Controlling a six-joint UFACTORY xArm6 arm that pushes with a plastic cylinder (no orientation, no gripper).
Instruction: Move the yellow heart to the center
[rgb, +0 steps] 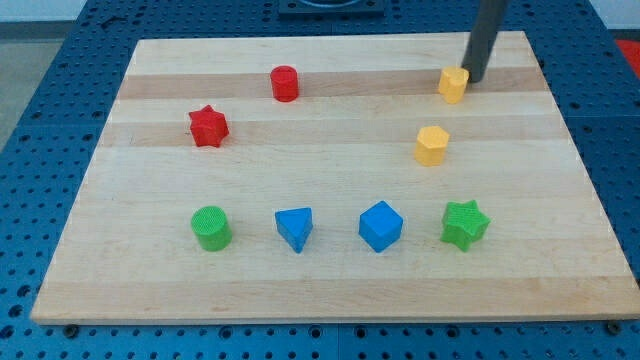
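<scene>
The yellow heart (453, 84) sits near the board's (330, 290) top right, with the gripperless rod's tip (472, 79) touching its right side. An off-centre push could spin it away, or drive it into the yellow hexagon (431, 146) just below.

Rod (487, 35) upper part beyond view's top

Wooden board (330, 290), two red blocks (285, 83), two yellow (432, 146), two blue (380, 225), two green (211, 228)
</scene>
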